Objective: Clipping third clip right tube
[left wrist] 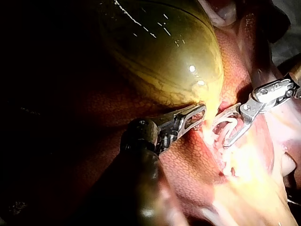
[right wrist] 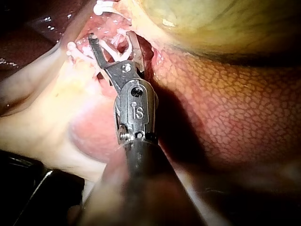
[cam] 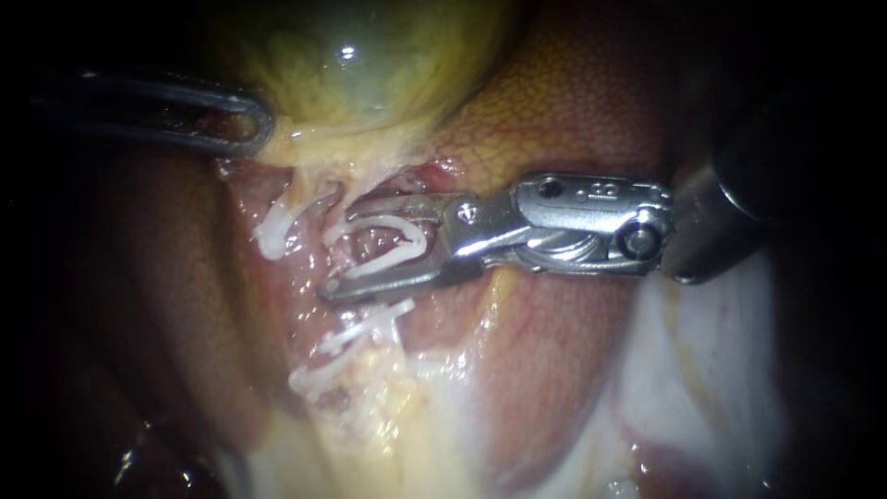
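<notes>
**Open clip astride the right tube, not yet squeezed**

Endoscope view. In from the right edge, tip reaching centre frame: right instrument (cam: 340,251). Jaws spread wide, yet touching the open clip (cam: 414,231) from both sides. White clip legs lying along the jaws, mouth facing the frame's left.

Between those legs, at centre frame: right tube (cam: 374,248), a pink strand running roughly top to bottom.

Further down the same strip of tissue, lower centre-left: two shut clips (cam: 365,331), white, slanted, one just below and left of the other. Left of the jaws, on a neighbouring pale strand: lone clip (cam: 275,229), also white and closed.

Top centre: gallbladder (cam: 370,65), glossy green-yellow. Upper right and down the right half: liver (cam: 573,102), mottled red-brown.

In from the left edge, upper left: left instrument (cam: 261,122). Jaws pressed together on the gallbladder's pale lower edge.

Left wrist view: same pinch on the pale fringe under the gallbladder, with the right instrument just ahead and apart.

Right wrist view: two jaw tips standing either side of the white legs, gallbladder ahead and to one side.
</notes>
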You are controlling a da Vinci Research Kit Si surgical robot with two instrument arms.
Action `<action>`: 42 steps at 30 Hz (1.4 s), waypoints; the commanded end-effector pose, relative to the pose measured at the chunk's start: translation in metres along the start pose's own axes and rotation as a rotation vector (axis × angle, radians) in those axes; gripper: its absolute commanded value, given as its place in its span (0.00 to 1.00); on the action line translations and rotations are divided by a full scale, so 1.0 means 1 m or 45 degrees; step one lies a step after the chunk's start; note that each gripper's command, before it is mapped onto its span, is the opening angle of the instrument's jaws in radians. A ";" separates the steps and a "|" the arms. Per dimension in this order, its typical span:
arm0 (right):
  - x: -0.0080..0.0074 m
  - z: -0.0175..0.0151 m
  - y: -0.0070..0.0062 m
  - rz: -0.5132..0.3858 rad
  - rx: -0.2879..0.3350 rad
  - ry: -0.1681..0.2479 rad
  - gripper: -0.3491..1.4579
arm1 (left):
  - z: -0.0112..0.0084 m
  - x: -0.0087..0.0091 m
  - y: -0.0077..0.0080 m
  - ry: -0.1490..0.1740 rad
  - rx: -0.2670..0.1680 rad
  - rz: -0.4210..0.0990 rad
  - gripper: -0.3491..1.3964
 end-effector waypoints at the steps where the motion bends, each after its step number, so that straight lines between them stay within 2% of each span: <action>1: 0.0000 0.0000 0.0000 0.000 -0.001 0.000 0.46 | 0.0000 0.0000 0.0000 0.000 0.000 0.000 0.00; 6: 0.0000 -0.0002 -0.0003 0.000 0.002 0.000 0.46 | 0.0000 0.0000 0.0000 0.000 0.000 0.000 0.00; 12: 0.0003 -0.0012 -0.0016 -0.001 0.017 -0.002 0.46 | 0.0000 0.0000 0.0000 0.000 0.000 0.000 0.00; 18: 0.0008 -0.0034 -0.0027 0.001 0.033 -0.003 0.46 | -0.0001 0.0000 0.0000 0.000 0.000 0.000 0.00; 24: 0.0015 -0.0058 -0.0032 0.008 0.027 -0.003 0.45 | -0.0001 0.0000 0.0000 0.000 0.000 0.000 0.00; 29: 0.0020 -0.0076 -0.0032 0.014 0.024 -0.003 0.45 | -0.0001 0.0000 0.0000 0.000 0.000 0.000 0.00; 34: 0.0019 -0.0085 -0.0029 0.014 0.016 -0.003 0.45 | -0.0001 0.0000 0.0000 0.000 0.000 0.000 0.00; 42: 0.0004 -0.0083 -0.0011 0.023 0.004 -0.003 0.45 | -0.0001 0.0000 0.0000 0.000 0.000 0.000 0.00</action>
